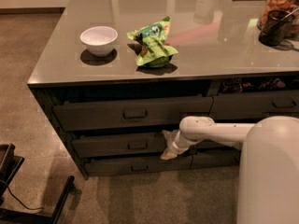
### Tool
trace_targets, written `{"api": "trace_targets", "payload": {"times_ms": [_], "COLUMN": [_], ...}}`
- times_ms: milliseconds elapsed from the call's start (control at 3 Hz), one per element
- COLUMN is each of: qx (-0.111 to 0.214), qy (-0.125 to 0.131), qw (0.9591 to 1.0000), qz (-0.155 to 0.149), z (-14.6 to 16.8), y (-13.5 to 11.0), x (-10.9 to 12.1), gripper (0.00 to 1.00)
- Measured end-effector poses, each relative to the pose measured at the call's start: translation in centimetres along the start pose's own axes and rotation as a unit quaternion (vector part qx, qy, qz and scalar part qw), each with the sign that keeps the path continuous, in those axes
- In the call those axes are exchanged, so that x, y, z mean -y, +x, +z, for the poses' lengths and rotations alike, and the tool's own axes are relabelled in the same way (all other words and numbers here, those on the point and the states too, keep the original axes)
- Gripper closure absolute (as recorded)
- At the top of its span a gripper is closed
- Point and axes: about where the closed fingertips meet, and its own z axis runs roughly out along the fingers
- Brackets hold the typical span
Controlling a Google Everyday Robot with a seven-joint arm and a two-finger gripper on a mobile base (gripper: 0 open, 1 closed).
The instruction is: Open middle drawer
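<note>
Brown speckled floor [28, 101] surrounds a broad grey-topped desk [224, 50], whose near side carries a stack of three dark drawer fronts. At the lower right stands the robot's white body [271, 171], with its arm [224, 130] reaching left across the fronts. The tall top drawer [93, 115] sits highest. Under it is the middle drawer [107, 146], and lowest is the slim bottom drawer [112, 166].

The gripper [168, 150] points down and to the left at the right end of the middle drawer's front, touching it or just off it. I cannot tell whether the jaws are wide or narrow. The drawer's small loop handle [137, 145] lies to the left of the gripper, apart from it and ungrasped.

On top of the desk rest a crumpled green bag [153, 43] and a white bowl [98, 38], neither of which is part of this job.

By my reading, the task is at its start. The middle drawer looks shut, or at most barely out, and nothing holds its handle. The handle has yet to be caught and the whole pull outward remains.
</note>
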Motion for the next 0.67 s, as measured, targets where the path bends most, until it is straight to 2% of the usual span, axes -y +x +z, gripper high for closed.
{"api": "trace_targets", "payload": {"times_ms": [667], "qx": [0.000], "qy": [0.000], "qw": [1.0000], "qz": [0.000], "z": [-0.31], "y": [-0.14], "x": [0.65], "gripper": [0.98]}}
